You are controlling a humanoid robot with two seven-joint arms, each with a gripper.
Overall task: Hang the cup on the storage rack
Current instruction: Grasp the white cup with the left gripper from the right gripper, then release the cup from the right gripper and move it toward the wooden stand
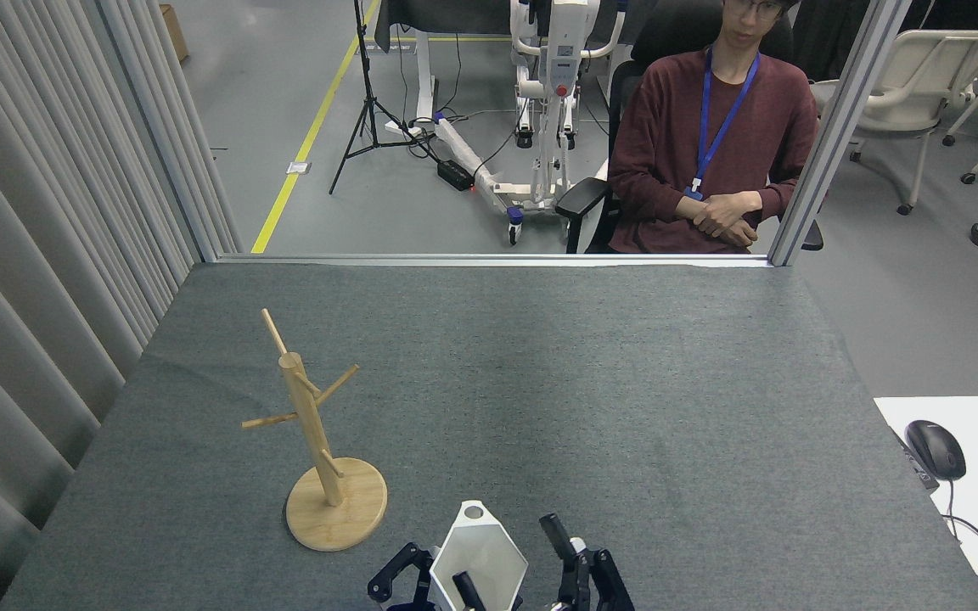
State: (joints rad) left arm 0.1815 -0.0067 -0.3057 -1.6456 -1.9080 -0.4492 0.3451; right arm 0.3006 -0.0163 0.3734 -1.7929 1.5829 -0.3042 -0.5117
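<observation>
At the counter's (540,382) near edge the cup (479,556) stands upright, right of the rack (319,441). Your left end effector (434,585) holds the cup from outside; the right end effector (578,564) stands beside it, state unclear. Grip that smooth faceted wall firmly, keep the pierced tab facing out, and thread its hole over a thin angled bamboo peg.

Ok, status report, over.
Left gripper holding the cup, both jaws outside. Right gripper beside it, jaws unreadable. Cup not yet on storage rack; rack stands left, pegs bare, nothing between.
</observation>
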